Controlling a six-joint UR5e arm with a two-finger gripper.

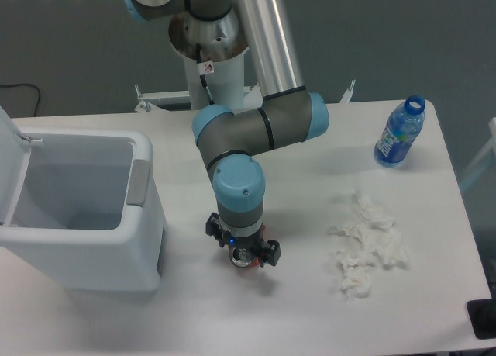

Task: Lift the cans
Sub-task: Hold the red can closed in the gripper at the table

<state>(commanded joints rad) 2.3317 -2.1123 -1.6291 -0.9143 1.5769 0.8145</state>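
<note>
Can: small red drink can (246, 258), mostly hidden under the gripper; only its silver top and a rim of red show. The top faces up toward the camera, so its long axis looks roughly upright, though the body is too covered to be sure. It sits at the front middle of the surface, right of the bin and left of the tissues.

Gripper: black two-finger gripper (245, 253) pointing straight down over the can, one black finger showing on each side of it, left and right in the picture. The fingers sit close against the can; whether they are clenched on it or just bracketing it I cannot tell from this angle. A small blue light glows on the gripper body.

Arm: grey and light-blue arm (252, 127) comes down from a base at the top of the picture, elbows across to the left, then drops the wrist vertically onto the can.

Surface: white surface (310, 317). White open bin (85, 209) with a raised lid stands at the left edge, just beside the gripper. Crumpled white tissues (366, 243) lie to the right, well apart from the can. Blue-labelled plastic bottle (400, 133), capped, stands at the far right corner.

Room: dark grey floor (77, 53) behind the surface; a black cable (19, 88) trails at the left.
</note>
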